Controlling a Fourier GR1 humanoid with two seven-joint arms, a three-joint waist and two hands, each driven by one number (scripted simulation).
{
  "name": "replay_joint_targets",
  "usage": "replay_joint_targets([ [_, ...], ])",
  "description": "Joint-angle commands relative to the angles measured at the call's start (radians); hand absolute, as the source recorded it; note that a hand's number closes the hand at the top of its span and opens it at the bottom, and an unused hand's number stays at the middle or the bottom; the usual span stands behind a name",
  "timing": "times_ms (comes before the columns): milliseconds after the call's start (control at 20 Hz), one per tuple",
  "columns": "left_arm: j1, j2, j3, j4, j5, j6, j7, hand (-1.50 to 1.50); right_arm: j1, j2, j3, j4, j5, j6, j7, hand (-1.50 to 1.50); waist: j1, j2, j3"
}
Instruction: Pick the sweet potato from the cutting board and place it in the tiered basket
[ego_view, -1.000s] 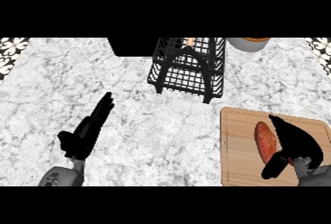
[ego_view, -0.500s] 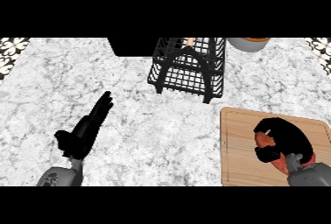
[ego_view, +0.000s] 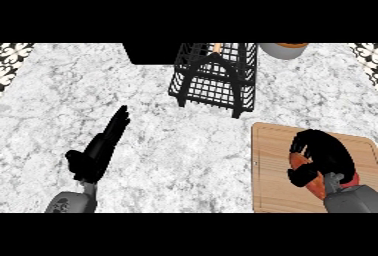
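The orange-red sweet potato (ego_view: 316, 183) lies on the wooden cutting board (ego_view: 273, 170) at the lower right, mostly hidden. My right hand (ego_view: 325, 155) covers it with fingers and thumb curled round it. The black wire tiered basket (ego_view: 215, 79) stands at the top middle, apart from the board. Over the marble counter at the lower left rests my left hand (ego_view: 100, 150), open with straight fingers pointing up and nothing in it.
A dark square recess (ego_view: 151, 52) sits to the left of the basket at the top. A round bowl (ego_view: 284, 49) shows at the top right edge. Marble counter (ego_view: 177, 150) spreads between the two hands.
My right hand's fingers have curled down from extended over the sweet potato to wrapped round it. The left hand has stayed still.
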Motion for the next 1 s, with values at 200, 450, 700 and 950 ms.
replay_joint_targets([
  [200, 0.0, -0.003, 0.01, -0.053, -0.007, 0.0, 0.049, 0.0, 0.004, -0.174, -0.158, 0.115, 0.04, -0.051, -0.284, 1.5, 0.004, 0.001, 0.001],
  [450, -0.007, 0.023, 0.045, -0.005, 0.014, -0.032, 0.007, 0.0, 0.02, -0.212, -0.331, 0.048, -0.126, -0.102, -0.432, 1.5, -0.009, -0.002, 0.001],
  [700, -0.015, 0.023, 0.048, 0.001, 0.017, -0.034, 0.03, 0.0, -0.054, -0.156, -0.426, -0.097, -0.32, -0.059, -0.448, 1.5, -0.012, -0.005, 0.0],
  [950, -0.061, -0.032, 0.026, 0.036, -0.026, 0.012, 0.021, 0.0, -0.153, -0.167, -0.433, -0.254, -0.347, 0.008, -0.297, 1.5, -0.005, -0.001, -0.001],
])
